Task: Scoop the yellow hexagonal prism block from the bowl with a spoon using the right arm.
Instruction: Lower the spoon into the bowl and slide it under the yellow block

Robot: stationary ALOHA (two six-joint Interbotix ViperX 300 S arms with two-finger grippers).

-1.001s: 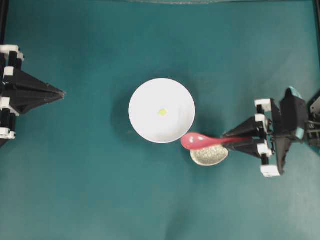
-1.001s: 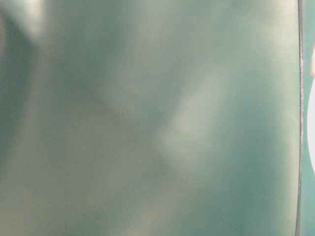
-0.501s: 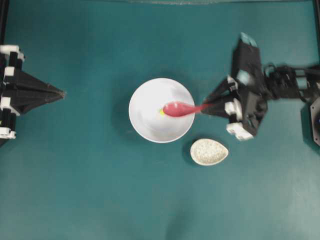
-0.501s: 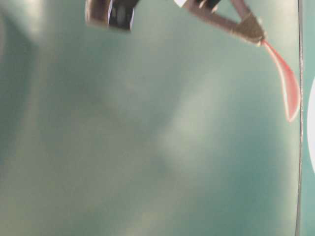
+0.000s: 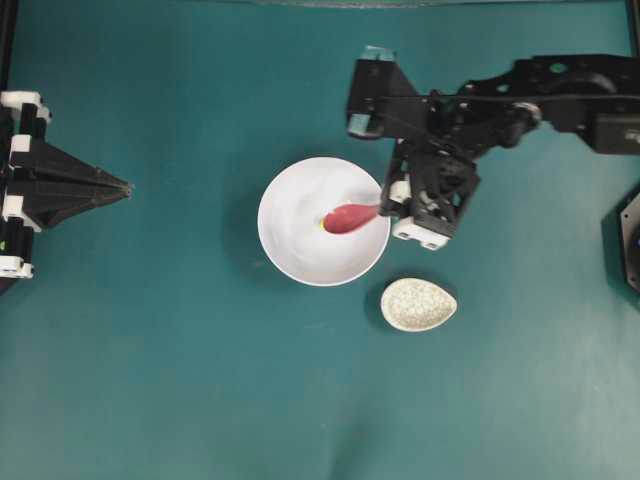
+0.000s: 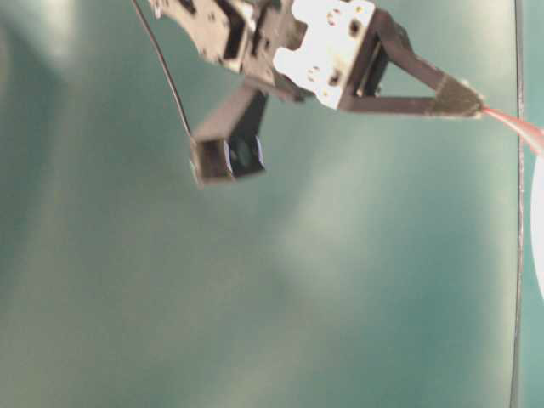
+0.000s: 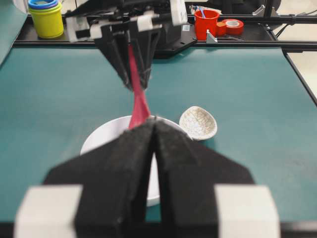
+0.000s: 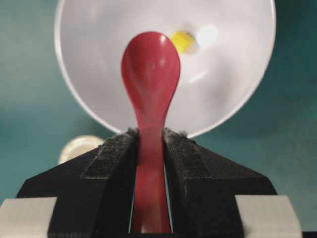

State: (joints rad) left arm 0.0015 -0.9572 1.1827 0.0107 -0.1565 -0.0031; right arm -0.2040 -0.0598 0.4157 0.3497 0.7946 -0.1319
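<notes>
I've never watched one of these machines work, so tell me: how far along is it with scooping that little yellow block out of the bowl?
Done: the right gripper has the spoon clamped by its handle. In hand: the scoop hangs inside the white bowl, beside the yellow block. Left: the block lies on the bowl's floor, not in the scoop, so the scooping and lifting remain.

In the overhead view the glossy pink-red soup spoon's point(image 5: 350, 216) scoop covers most of the tiny yellow hexagonal prism block point(image 5: 322, 223), leaving only a sliver at its tip, too small to show any shape. In the right wrist view the block point(image 8: 182, 41) is a soft yellow blur beside the scoop, the large white bowl's point(image 8: 233, 74) far rim is cut off by the top edge, and the small speckled beige dish point(image 8: 79, 147) is half hidden behind the right tool's point(image 8: 149, 144) padded fingers. The table-level view is badly blurred, with the spoon cut off at the right edge.
</notes>
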